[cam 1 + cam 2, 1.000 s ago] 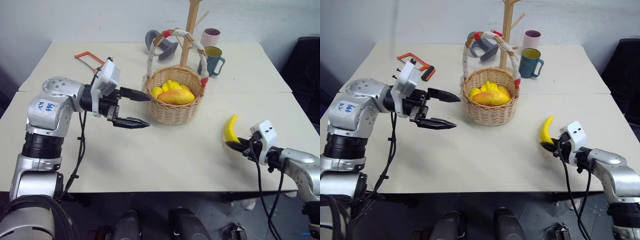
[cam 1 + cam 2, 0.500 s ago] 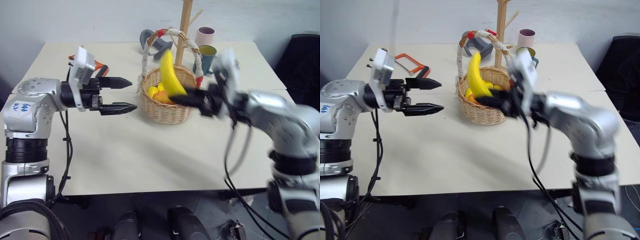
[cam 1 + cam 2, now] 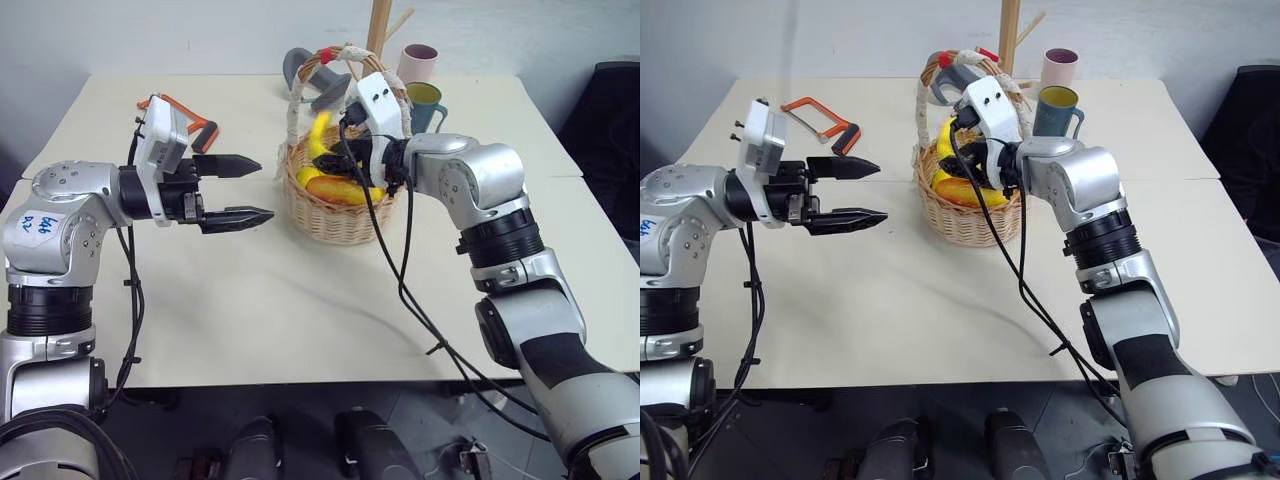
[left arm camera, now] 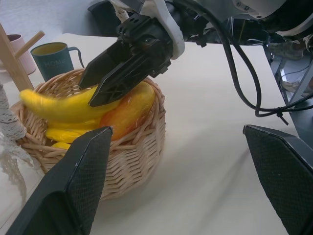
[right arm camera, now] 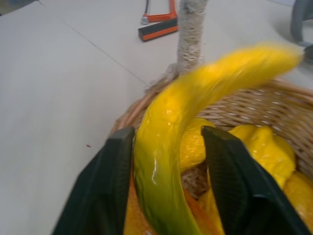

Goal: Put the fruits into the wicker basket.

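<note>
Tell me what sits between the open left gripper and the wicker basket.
Nothing: in the left eye view, bare table separates the left gripper from the wicker basket. The left wrist view shows the same gap.

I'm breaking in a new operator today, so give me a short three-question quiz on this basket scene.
1. True or false: the left gripper holds a fruit.
2. Where is the banana now? A) flat on the table B) over the wicker basket, between the right gripper fingers C) inside the teal mug
3. Fill in: the orange tool lying on the table behind the left gripper is a ____.

Key
1. False: its fingers stand open with nothing between them.
2. B: it lies above the mango in the basket.
3. Hacksaw.
</note>
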Tool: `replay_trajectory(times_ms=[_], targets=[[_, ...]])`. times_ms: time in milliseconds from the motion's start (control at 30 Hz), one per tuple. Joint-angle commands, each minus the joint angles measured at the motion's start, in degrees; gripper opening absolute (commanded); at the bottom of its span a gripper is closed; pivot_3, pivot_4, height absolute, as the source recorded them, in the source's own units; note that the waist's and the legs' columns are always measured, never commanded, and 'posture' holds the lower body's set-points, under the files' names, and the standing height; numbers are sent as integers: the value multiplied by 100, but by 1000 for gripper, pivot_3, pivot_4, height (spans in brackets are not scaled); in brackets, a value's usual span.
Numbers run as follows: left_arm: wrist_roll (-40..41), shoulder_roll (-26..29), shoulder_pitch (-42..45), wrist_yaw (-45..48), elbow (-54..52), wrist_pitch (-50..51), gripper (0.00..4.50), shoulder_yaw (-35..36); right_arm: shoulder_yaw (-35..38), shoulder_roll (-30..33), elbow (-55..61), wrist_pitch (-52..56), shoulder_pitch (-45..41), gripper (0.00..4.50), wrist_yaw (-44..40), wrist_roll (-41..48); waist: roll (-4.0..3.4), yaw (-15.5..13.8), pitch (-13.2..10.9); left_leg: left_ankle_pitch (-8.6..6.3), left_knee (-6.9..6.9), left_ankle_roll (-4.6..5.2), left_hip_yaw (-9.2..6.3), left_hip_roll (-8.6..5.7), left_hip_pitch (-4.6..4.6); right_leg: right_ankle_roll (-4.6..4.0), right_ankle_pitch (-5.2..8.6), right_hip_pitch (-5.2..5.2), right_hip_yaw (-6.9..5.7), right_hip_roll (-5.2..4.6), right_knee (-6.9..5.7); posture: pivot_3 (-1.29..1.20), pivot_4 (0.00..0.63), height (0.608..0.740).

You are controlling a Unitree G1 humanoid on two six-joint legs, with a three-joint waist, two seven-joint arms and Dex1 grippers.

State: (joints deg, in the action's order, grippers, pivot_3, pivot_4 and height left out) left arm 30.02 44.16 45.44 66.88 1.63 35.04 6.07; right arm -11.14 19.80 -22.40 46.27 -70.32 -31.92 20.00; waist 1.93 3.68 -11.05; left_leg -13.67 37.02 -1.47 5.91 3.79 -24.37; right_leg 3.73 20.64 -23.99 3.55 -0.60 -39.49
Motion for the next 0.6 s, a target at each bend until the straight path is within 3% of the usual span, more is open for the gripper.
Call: replay_trajectory(times_ms=[33, 67, 233, 333, 467, 600], targets=[[132, -1, 70, -28, -135, -58, 4500, 112, 110, 245, 1202, 143, 142, 3880, -207, 0, 0, -8, 0, 0, 0, 0, -1, 0, 0, 0, 0, 0, -1, 0, -2, 0, 150, 740], [136, -36, 107, -28, -104, -63, 4500, 96, 255, 319, 1702, 446, 292, 4202, -222, 183, 0, -16, 0, 0, 1, 0, -3, 0, 0, 0, 0, 0, -2, 1, -5, 0, 150, 740], [144, -155, 228, 50, -31, -83, 4500, 9, 1410, 533, 3750, 1949, 1077, 4202, 10, 1294, 0, -49, 0, 1, -3, -2, -9, 1, 0, 0, 0, 1, -5, -1, -3, 0, 150, 740], [80, -216, 440, 101, 183, -133, 4500, -73, 2139, 1108, 4648, 2478, 1971, 4202, 213, 1399, 4, -80, 2, 1, 2, 0, -6, 1, 2, 0, 0, 6, -4, -1, -2, 0, 150, 740], [43, -251, 564, 178, 335, -216, 4500, -136, 2176, 1293, 4590, 2152, 2420, 4202, 641, 1018, 4, -71, 3, -3, 4, 16, -18, -8, 12, 0, 0, 31, -9, -5, 16, 0, 150, 740], [17, -316, 677, 220, 434, -281, 4500, -206, 1970, 1023, 3929, 1469, 2350, 4202, 861, 668, 4, 4, 3, -1, -3, 15, -7, 2, 22, 1, 0, 26, 0, 12, 6, 0, 150, 740]])
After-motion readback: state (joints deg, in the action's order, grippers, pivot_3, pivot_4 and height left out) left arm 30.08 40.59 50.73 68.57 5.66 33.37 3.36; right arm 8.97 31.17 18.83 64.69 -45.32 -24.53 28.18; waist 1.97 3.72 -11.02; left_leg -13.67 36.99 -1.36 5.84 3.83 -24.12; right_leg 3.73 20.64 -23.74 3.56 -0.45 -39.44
